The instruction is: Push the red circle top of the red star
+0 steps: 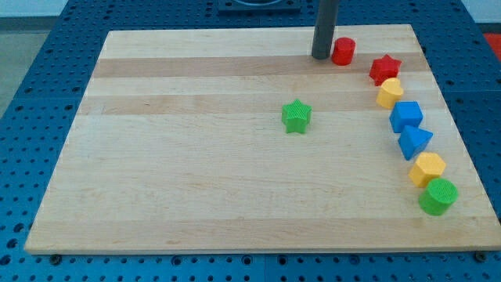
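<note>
The red circle (343, 51) stands near the board's top edge, right of centre. The red star (384, 69) lies to its lower right, a short gap apart. My tip (322, 56) is at the end of the dark rod and rests right against the red circle's left side.
A curved row runs down the view's right below the red star: yellow block (389, 93), blue block (406, 116), blue triangle-like block (414, 142), yellow hexagon (427, 169), green circle (437, 196). A green star (297, 117) lies mid-board. The wooden board (172, 157) sits on a blue pegboard.
</note>
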Motion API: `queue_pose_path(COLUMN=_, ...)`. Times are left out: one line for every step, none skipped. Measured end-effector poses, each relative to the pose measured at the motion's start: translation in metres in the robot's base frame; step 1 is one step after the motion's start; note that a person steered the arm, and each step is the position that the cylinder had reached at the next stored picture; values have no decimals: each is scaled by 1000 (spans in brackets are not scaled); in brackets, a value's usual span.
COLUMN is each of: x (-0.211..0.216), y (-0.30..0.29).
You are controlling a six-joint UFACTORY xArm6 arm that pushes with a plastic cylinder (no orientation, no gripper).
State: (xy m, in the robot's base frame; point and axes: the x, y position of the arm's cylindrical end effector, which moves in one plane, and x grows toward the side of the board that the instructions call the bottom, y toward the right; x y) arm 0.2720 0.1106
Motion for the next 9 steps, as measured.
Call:
queue_pose_path(x=0, y=7)
queue_pose_path(x=0, y=24)
queue_pose_path(x=0, y=46)
queue_pose_path(x=0, y=59)
queue_pose_path(x=0, y=60)
queue_pose_path(x=0, y=62)
queue_pose_path(x=0, y=68)
queue_pose_path(x=0, y=68)
queue_pose_path(x=0, y=68)
